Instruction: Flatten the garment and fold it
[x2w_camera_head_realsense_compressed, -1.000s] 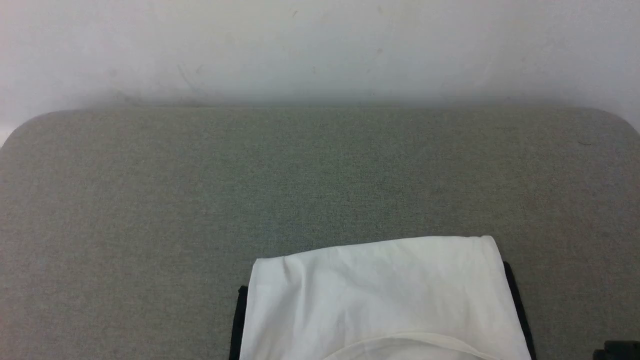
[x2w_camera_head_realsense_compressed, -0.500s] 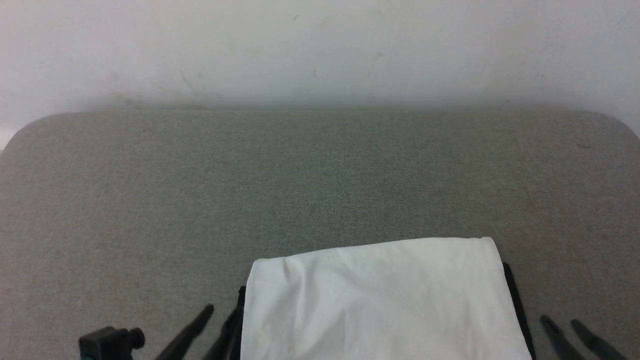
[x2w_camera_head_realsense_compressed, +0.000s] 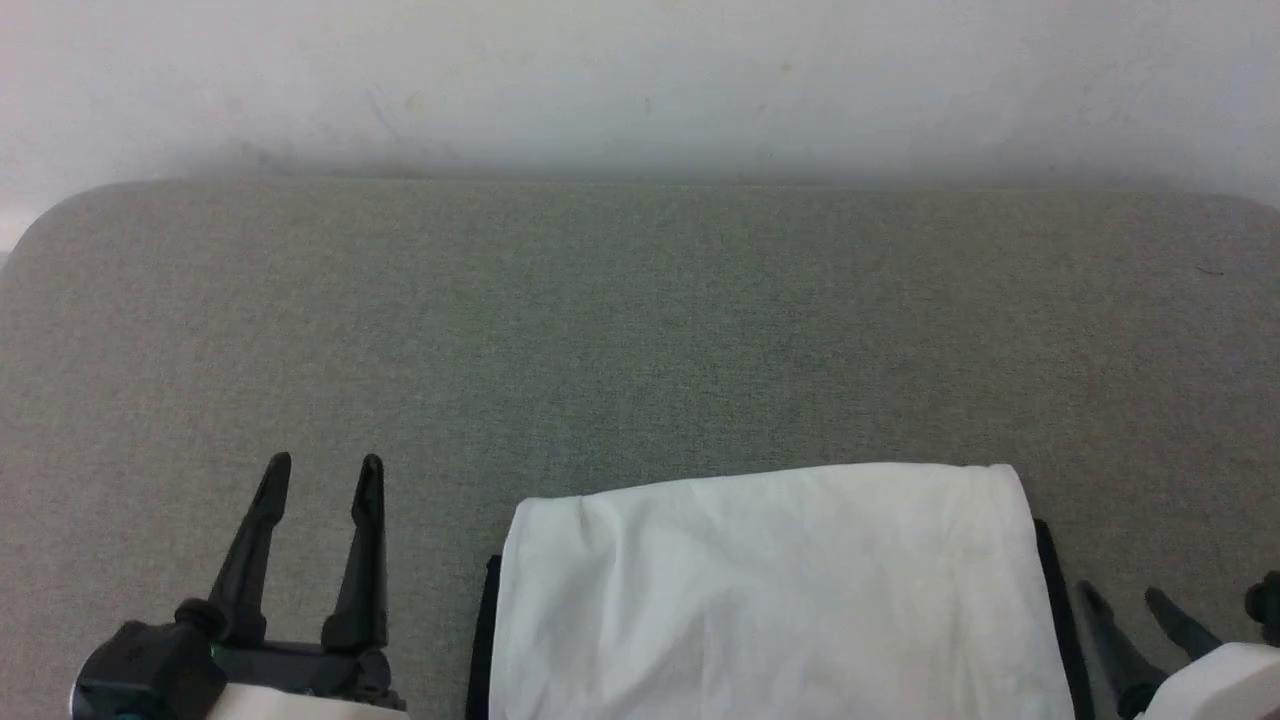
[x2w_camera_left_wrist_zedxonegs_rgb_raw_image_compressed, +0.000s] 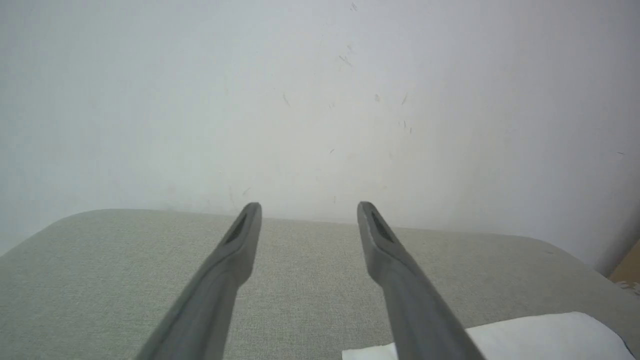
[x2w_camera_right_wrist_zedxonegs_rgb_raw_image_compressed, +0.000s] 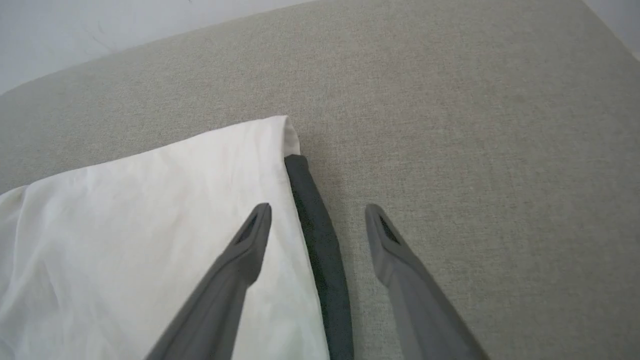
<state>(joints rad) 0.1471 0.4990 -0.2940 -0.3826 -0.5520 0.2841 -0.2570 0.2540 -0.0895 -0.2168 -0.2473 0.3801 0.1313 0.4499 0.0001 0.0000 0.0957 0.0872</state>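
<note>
Left gripper (x2w_camera_head_realsense_compressed: 325, 462) lower left, fingers spread, holding nothing, over bare worktop (x2w_camera_head_realsense_compressed: 640, 330). Right gripper (x2w_camera_head_realsense_compressed: 1120, 592) lower right, fingers spread, empty. Garment (x2w_camera_head_realsense_compressed: 770, 590) lies folded, bottom centre. Right wrist view: black sleeve edge (x2w_camera_right_wrist_zedxonegs_rgb_raw_image_compressed: 320, 240) between the fingers. Left wrist view: wall (x2w_camera_left_wrist_zedxonegs_rgb_raw_image_compressed: 320, 100).

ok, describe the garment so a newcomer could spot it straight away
Find the grey table against the white wall. At its near edge, between the left gripper and right gripper, lies the garment: a folded white rectangle. Thin black strips peeking out along both sides set it apart.
</note>
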